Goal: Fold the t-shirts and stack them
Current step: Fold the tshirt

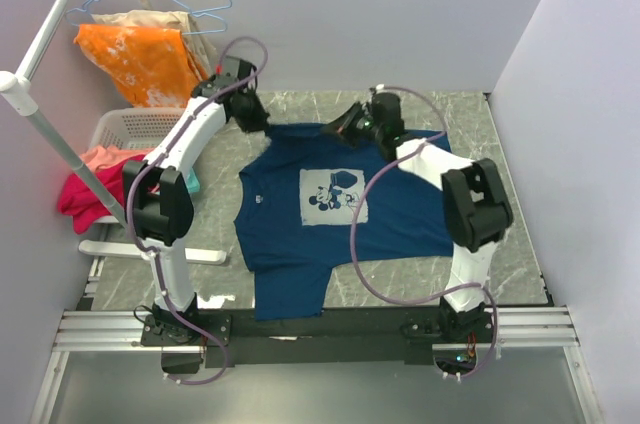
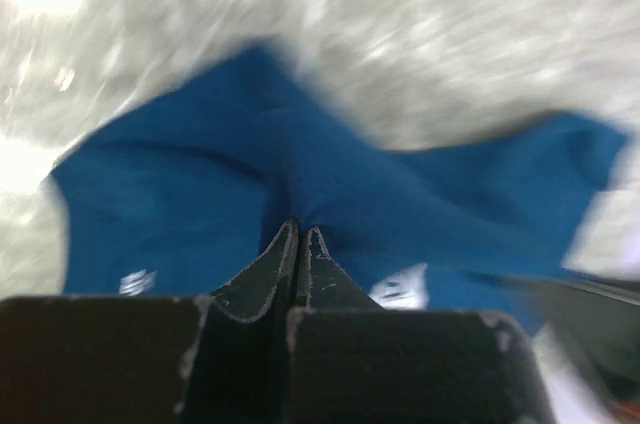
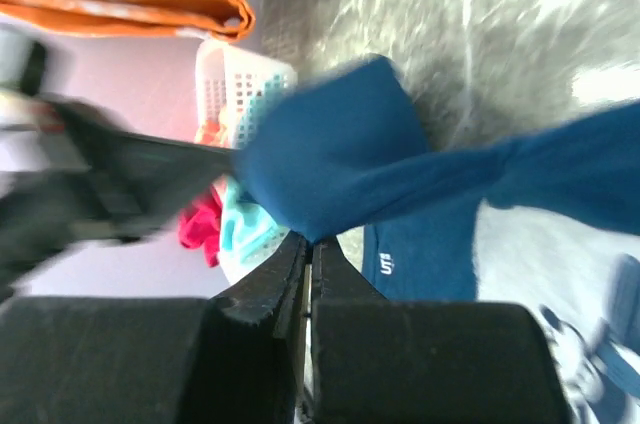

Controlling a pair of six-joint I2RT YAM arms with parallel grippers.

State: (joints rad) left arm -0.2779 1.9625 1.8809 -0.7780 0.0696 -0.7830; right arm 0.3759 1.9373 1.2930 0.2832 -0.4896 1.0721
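Note:
A navy blue t-shirt (image 1: 340, 209) with a pale square cartoon-mouse print (image 1: 333, 195) lies spread on the marble table, collar to the left. My left gripper (image 1: 255, 122) is shut on the shirt's far left corner; in the left wrist view the fingers (image 2: 300, 236) pinch blue cloth (image 2: 300, 164). My right gripper (image 1: 340, 127) is shut on the far edge of the shirt; in the right wrist view the jaws (image 3: 310, 242) pinch a lifted fold of blue cloth (image 3: 330, 169). Both views are motion-blurred.
A white laundry basket (image 1: 130, 129) at the far left holds red (image 1: 85, 189) and teal clothes. An orange garment (image 1: 145, 59) hangs on hangers from a white rail (image 1: 40, 44). Pale walls close in the table at back and right.

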